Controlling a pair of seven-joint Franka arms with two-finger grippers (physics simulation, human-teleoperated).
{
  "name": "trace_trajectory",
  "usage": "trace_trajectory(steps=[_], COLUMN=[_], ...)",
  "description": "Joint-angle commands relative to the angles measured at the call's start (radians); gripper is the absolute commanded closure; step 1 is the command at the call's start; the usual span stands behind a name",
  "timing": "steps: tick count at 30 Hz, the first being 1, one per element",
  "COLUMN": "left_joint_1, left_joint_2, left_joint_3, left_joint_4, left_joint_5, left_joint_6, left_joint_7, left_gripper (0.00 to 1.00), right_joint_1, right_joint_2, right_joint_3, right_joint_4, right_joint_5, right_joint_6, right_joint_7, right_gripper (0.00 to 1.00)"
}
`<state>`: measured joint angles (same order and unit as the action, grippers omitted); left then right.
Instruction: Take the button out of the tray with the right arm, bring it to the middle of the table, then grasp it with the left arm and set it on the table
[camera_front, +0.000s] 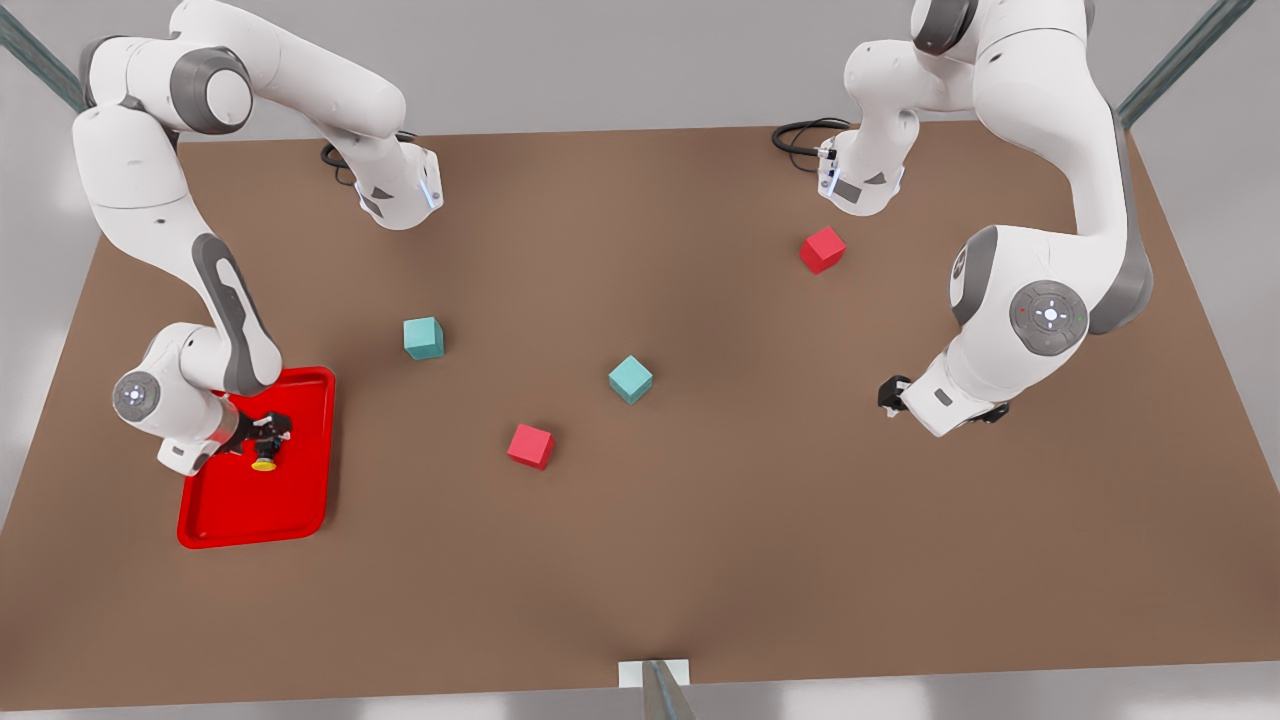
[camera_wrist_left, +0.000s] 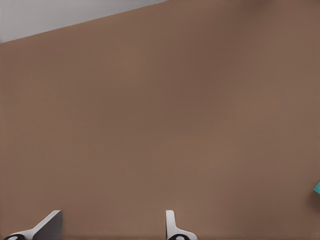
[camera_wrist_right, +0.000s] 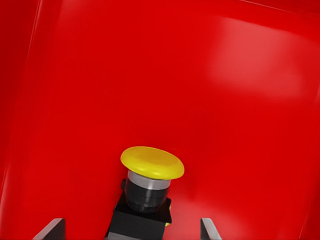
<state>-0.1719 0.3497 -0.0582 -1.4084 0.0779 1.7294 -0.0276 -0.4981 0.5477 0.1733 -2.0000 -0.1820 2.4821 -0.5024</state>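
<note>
The button (camera_front: 264, 462), a yellow cap on a black base, lies inside the red tray (camera_front: 225, 515) at the front view's left. My right gripper (camera_front: 268, 432) is down in the tray over it. In the right wrist view the button (camera_wrist_right: 150, 185) lies between the two fingertips of the right gripper (camera_wrist_right: 132, 230), which stand wide apart and clear of its base, on the tray (camera_wrist_right: 210, 75) floor. My left gripper (camera_front: 890, 395) hangs open above bare table (camera_front: 700, 560) at the front view's right. The left gripper (camera_wrist_left: 110, 227) holds nothing.
Two teal cubes (camera_front: 423, 337) (camera_front: 630, 379) and a red cube (camera_front: 530, 446) lie around the table's middle. Another red cube (camera_front: 822, 249) sits further back on the front view's right. A sliver of a teal cube (camera_wrist_left: 317, 187) shows at the edge of the left wrist view.
</note>
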Motion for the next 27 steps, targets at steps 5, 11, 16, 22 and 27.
trace_trajectory(steps=[5, 11, 16, 22, 27], left_joint_1=[0.0, 0.0, 0.002, 0.002, 0.002], left_joint_2=[0.002, 0.006, 0.008, 0.008, 0.008], left_joint_3=[0.0, 0.0, 0.0, 0.0, 0.0], left_joint_4=[0.002, 0.002, 0.002, 0.0, 0.002], left_joint_5=[0.002, 0.002, 0.002, 0.002, 0.002], left_joint_6=[0.002, 0.002, 0.002, 0.002, 0.002], left_joint_7=[-0.023, -0.023, -0.023, -0.023, -0.023], left_gripper=[0.0, 0.0, 0.0, 0.0, 0.0], right_joint_1=[-0.013, -0.014, -0.017, -0.017, -0.016], right_joint_2=[0.003, 0.012, 0.014, 0.017, 0.018], right_joint_3=[0.0, 0.0, 0.0, 0.0, 0.0], right_joint_4=[-0.011, -0.016, -0.025, -0.025, -0.025], right_joint_5=[0.003, 0.003, 0.003, 0.003, 0.003], right_joint_6=[0.023, 0.038, 0.047, 0.047, 0.047], right_joint_7=[-0.025, -0.025, -0.025, -0.025, -0.025], right_gripper=[0.0, 0.0, 0.03, 0.16, 0.29])
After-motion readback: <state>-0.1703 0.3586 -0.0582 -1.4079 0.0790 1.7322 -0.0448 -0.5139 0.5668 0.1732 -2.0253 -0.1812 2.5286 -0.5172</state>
